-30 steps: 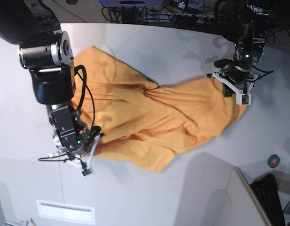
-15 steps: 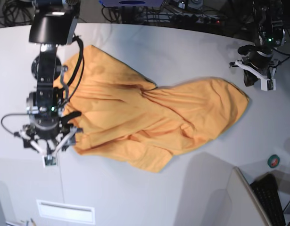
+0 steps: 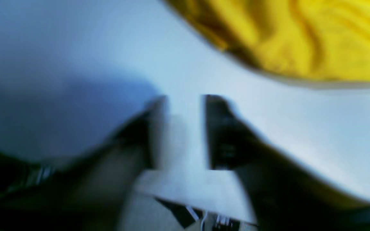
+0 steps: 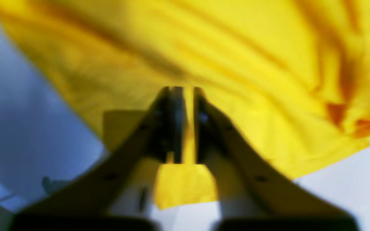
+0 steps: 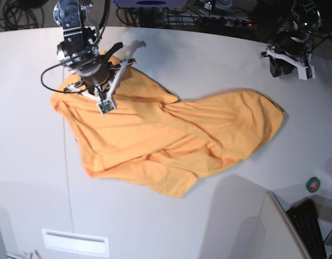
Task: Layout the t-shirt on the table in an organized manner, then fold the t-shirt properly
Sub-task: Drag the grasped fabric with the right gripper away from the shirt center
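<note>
Spreading wide and pale under everything: the white-grey table point(image 5: 171, 48), with a thin dark seam line point(image 5: 65, 162) running down its left part in the base view.

Lying crumpled across the middle of that tabletop: the orange-yellow t-shirt point(image 5: 171, 140), bunching into folds near its centre, stretching from below the right gripper toward the side of the left gripper, one rounded end reaching out on the base view's right.

Hovering over the shirt's upper corner on the base view's left: the right gripper point(image 5: 99, 86), pointing down into the fabric. Showing in the right wrist view as the right gripper point(image 4: 185, 93) with jaws nearly closed, a strip of yellow cloth appearing in the narrow gap between them; not clenched on the fabric.

Sitting well apart from the shirt at the base view's upper right, over bare table: the left gripper point(image 5: 289, 56). Appearing blurred in the left wrist view as the left gripper point(image 3: 185, 99), jaws standing apart with only table surface between them, released, grasping nothing, the shirt's edge lying beyond the tips.

Resting near the table's lower right edge: a small round green object point(image 5: 313, 184), and a black keyboard point(image 5: 311, 226) just below it.
</note>
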`<move>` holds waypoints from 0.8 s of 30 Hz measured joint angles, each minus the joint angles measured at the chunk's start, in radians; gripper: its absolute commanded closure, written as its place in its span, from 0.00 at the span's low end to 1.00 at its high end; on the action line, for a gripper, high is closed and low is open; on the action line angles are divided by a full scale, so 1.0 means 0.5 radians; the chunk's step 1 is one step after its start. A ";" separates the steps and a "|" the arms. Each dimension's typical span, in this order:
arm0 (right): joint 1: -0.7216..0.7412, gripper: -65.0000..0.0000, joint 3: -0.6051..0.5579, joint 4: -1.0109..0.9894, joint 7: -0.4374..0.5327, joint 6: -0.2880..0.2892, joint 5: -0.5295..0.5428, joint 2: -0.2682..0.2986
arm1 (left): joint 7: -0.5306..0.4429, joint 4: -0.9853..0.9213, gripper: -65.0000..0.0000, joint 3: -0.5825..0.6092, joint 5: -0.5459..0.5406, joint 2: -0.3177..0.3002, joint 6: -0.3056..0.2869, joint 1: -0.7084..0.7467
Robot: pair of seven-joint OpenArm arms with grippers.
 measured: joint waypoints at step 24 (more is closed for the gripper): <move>0.031 0.50 0.121 -0.259 0.077 -0.006 0.037 0.004 | 0.000 0.056 0.32 0.034 -0.002 0.088 -0.004 -0.064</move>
